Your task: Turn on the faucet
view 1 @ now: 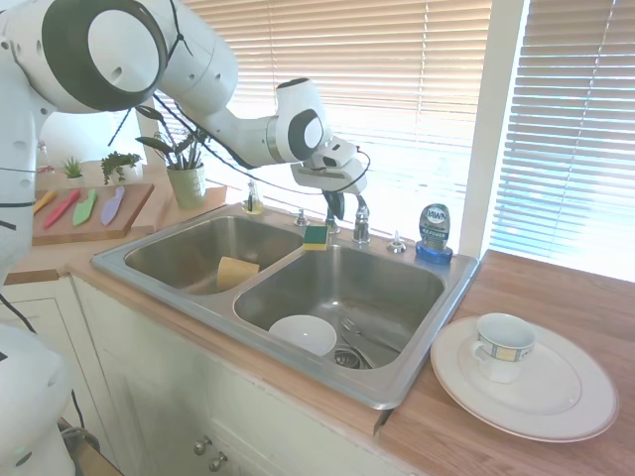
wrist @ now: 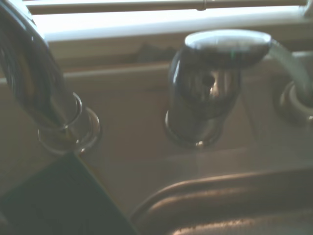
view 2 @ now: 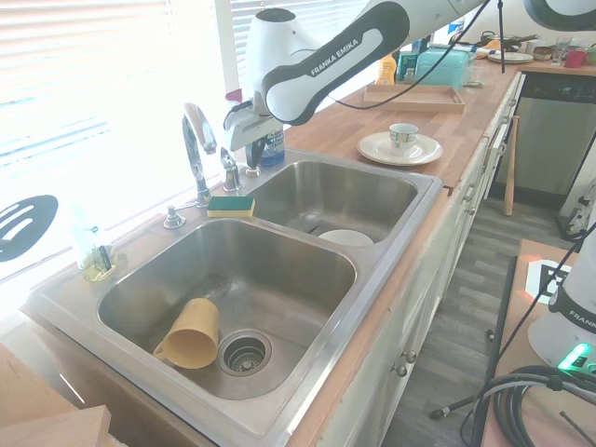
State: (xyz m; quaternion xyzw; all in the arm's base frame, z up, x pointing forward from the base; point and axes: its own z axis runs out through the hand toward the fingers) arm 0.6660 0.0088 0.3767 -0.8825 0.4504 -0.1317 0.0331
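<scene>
The chrome faucet stands on the back rim of the sink [view 1: 417,382], its arched gooseneck spout [view 2: 194,149] rising beside the short lever handle [view 1: 362,220] [view 2: 229,170]. My gripper [view 1: 336,206] [view 2: 244,140] hangs just above and in front of the handle, close to the spout and the lever. Up close in the wrist view are the handle [wrist: 210,88] on its stubby base and the foot of the spout [wrist: 46,98]. The exterior views do not settle the gripper's state.
A green-yellow sponge [view 1: 316,237] [view 2: 231,206] lies on the divider below the gripper. The blue dish soap bottle [view 1: 434,233] and a small chrome cap [view 1: 397,243] stand right of the handle. One basin holds a yellow cup [view 2: 191,333], the other a white bowl [view 1: 303,334]. A plate [view 1: 566,397] with a mug rests on the counter.
</scene>
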